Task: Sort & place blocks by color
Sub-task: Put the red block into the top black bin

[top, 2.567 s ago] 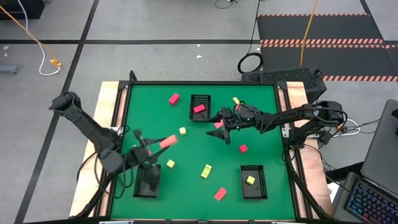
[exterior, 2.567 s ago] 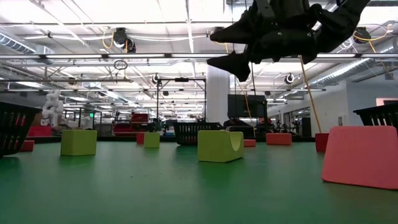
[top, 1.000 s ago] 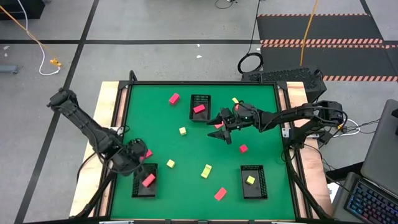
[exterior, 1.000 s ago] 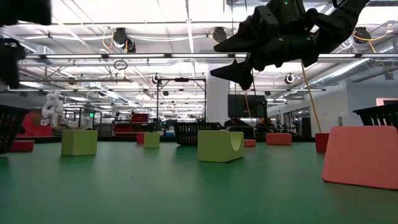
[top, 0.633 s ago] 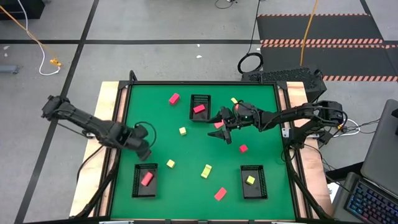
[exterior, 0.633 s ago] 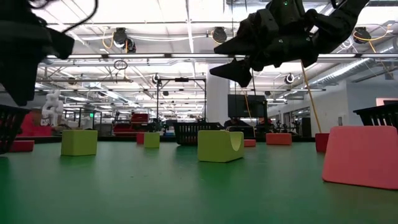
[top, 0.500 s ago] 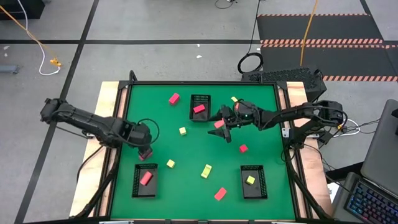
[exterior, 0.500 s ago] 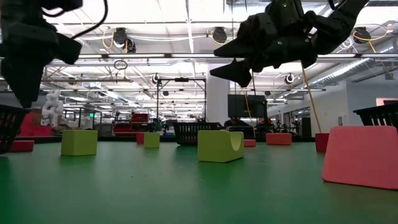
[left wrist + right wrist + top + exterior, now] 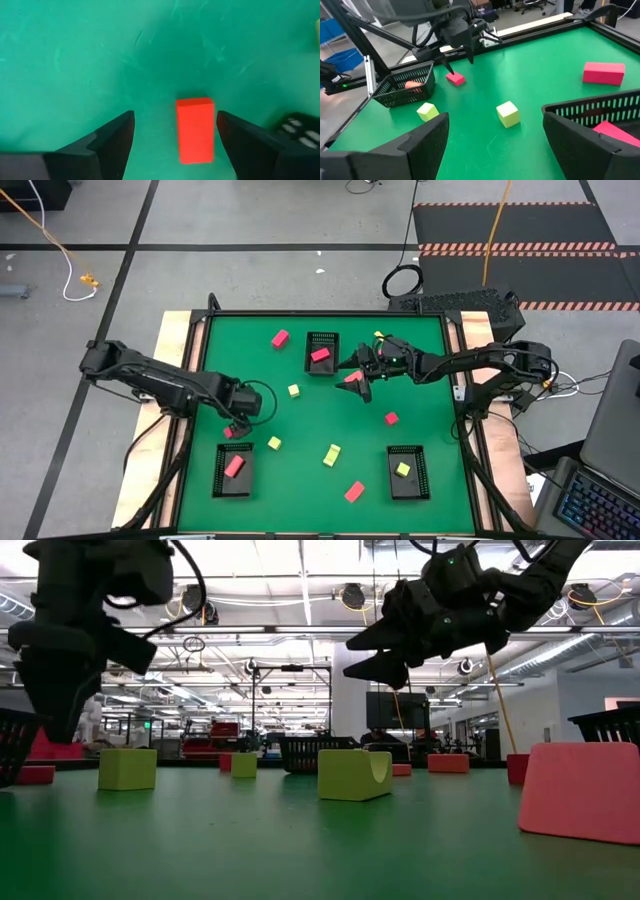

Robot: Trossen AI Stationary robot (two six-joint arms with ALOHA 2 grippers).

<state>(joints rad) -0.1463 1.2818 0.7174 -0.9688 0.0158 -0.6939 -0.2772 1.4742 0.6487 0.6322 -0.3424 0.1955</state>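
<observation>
**Q.** Which step is shown, read from the left of the green table (image 9: 420, 420) across to the right?

**A.** On the left, the left gripper (image 9: 235, 423) is held low over a coral-red block (image 9: 195, 129) that lies flat on the mat, just beyond the near-left tray (image 9: 232, 471). In the left wrist view the block is seen between the two spread fingers (image 9: 112, 137), untouched by either; the jaws are parted and nothing is gripped. The approach to a pick is judged to be in hand. One coral-red block (image 9: 236, 466) is already lodged in the near-left tray.

**Q.** And toward the middle and right?

**A.** Yellow-green blocks (image 9: 294, 390) and further loose pieces are scattered mid-table, well apart from the near-left tray. Farther right, the right gripper (image 9: 359, 372) is held above the mat beside the far tray (image 9: 322, 352), in which a pink block (image 9: 319, 355) is seen. Its fingers (image 9: 420, 142) are spread wide in the right wrist view and nothing is carried. A small red block (image 9: 352, 379) lies almost under it. At the far right, the near-right tray (image 9: 408, 471) is seen to hold a yellow-green block (image 9: 402, 469).

**Q.** What is called for next?

**A.** As a judgement: the left gripper is to be lowered until the coral-red block is straddled, then closed across its narrow sides, lifted, and carried to the near-left tray. Care is likely needed that the block is not nudged askew. Sorting is judged well short of complete, many blocks being loose.
</observation>
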